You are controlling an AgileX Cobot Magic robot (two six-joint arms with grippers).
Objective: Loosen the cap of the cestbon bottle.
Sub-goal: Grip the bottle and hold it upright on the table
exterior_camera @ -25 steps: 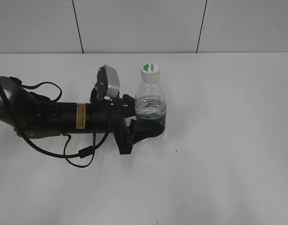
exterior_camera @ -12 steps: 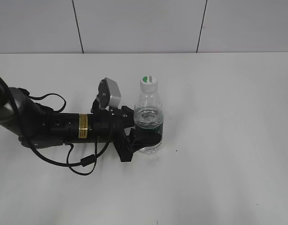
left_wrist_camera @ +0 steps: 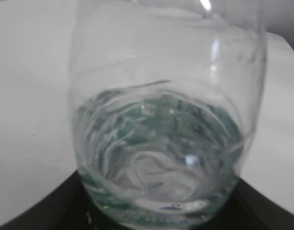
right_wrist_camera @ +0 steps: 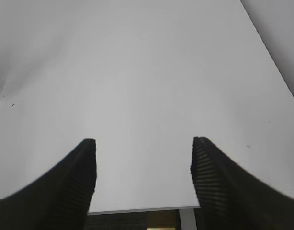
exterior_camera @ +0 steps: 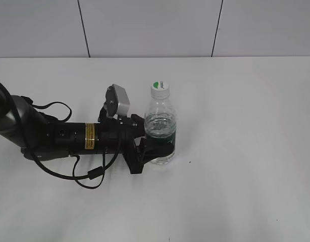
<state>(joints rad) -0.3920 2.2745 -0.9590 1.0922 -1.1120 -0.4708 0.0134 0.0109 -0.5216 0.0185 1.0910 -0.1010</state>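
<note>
Bottle [exterior_camera: 160, 132]: upright on the surface [exterior_camera: 246, 151], lower body clamped in my left fingers [exterior_camera: 157, 146]; cap [exterior_camera: 160, 89] straight above, free; my right fingers [right_wrist_camera: 143, 179] wide apart, empty, out of the exterior view.

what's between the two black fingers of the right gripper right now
Nothing but bare white table, as the right wrist view shows. The right gripper hangs open, its ribbed black fingers wide apart, with no bottle or cap in that view.

A plain white tabletop [exterior_camera: 236, 151] fills most of the room's view, with a few tiny dark specks on it. Behind it stands a pale grey wall [exterior_camera: 150, 27] split by thin dark vertical seams.
</note>
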